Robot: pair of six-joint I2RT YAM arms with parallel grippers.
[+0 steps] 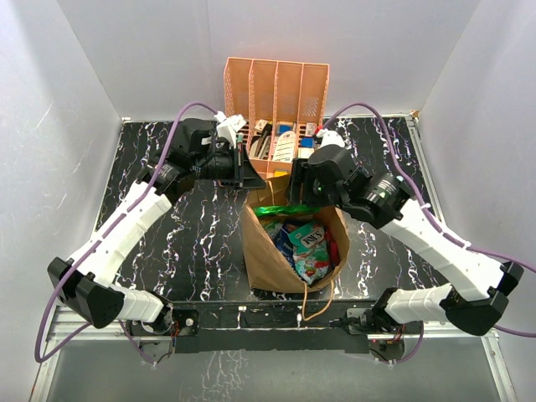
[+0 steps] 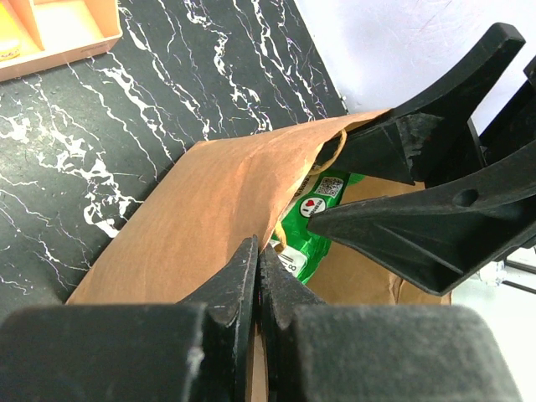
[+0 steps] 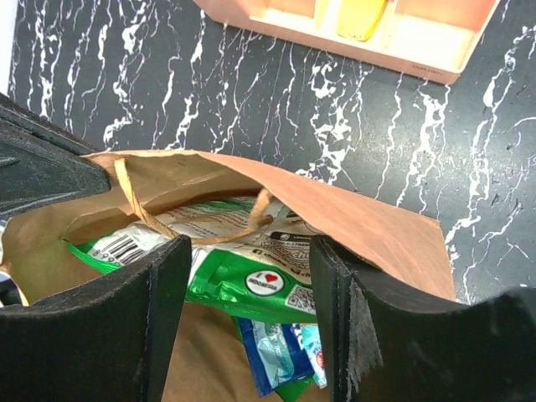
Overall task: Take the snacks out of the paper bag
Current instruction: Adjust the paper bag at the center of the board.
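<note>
Left jaws are pinched tight on the rim of the paper bag [image 2: 209, 209], apparently holding its mouth open on the bench [image 2: 126, 126]. Right jaws stand wide over that mouth. A green packet [image 3: 243, 280] lies directly below and between them, its long side running from one jaw toward the other. The right arm [image 1: 435, 243] is clearly nearer. Whether its tips touch the packet, I can't tell. The packet's right end hides behind a jaw, and the blue packet [image 3: 268, 352] underneath is mostly covered.
</note>
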